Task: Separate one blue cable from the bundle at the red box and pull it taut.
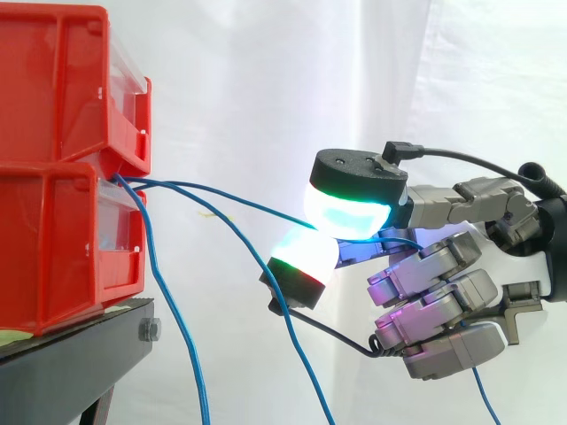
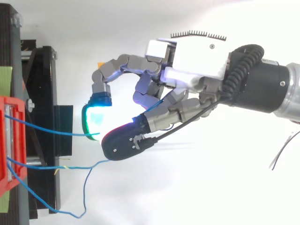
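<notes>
Two red bins [image 1: 62,168] are stacked on a black stand [image 1: 80,354] at the left. Several thin blue cables come out between the bins. One blue cable [image 1: 239,204] runs almost straight from the bins to my hand [image 1: 443,274], where it passes between two glowing fingertips [image 1: 350,211] that pinch it. Past the pinch its free end hangs down under the hand. From above, the hand [image 2: 197,61] reaches in from the right, and the pinched cable [image 2: 51,128] meets the green pad. Two other blue cables [image 1: 182,319] droop toward the floor.
The red box edge [image 2: 9,140] and the black stand [image 2: 42,93] sit at the left in the top view. A slack blue cable [image 2: 84,187] loops below the hand. A white curtain hangs behind everything.
</notes>
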